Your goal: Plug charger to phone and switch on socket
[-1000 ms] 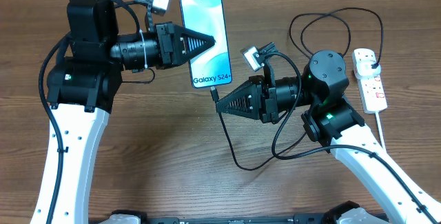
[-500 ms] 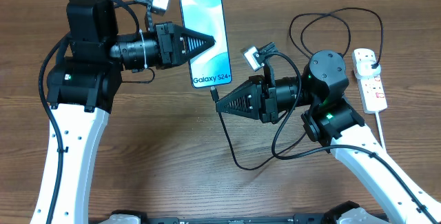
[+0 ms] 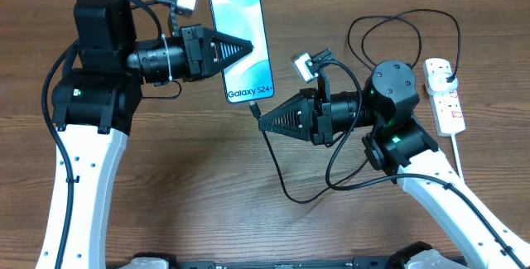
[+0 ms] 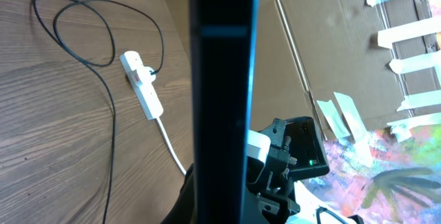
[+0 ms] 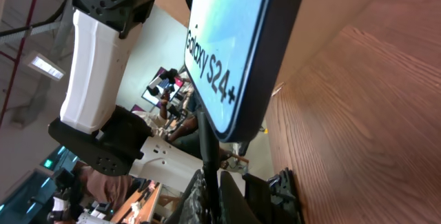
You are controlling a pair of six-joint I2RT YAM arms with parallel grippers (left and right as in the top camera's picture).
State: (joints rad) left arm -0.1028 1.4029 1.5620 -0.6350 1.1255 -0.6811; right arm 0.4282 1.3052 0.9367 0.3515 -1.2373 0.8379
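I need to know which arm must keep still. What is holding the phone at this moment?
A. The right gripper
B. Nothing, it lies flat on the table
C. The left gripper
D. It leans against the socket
C: in the overhead view the left gripper is closed on the side edge of the phone, while the right gripper holds the tip of the charger just below the phone.

The table point(image 3: 207, 186) is brown wood with a fine running grain; the phone point(image 3: 248, 74) has a screen fading from pale blue to teal, with dark lettering and black edges; the charger point(image 3: 275, 170) is thin and black; the socket point(image 3: 447, 103) is white with red switches, its thick cord point(image 3: 456, 149) white too; the left arm point(image 3: 83, 178) and right arm point(image 3: 464, 211) are black above and white below.
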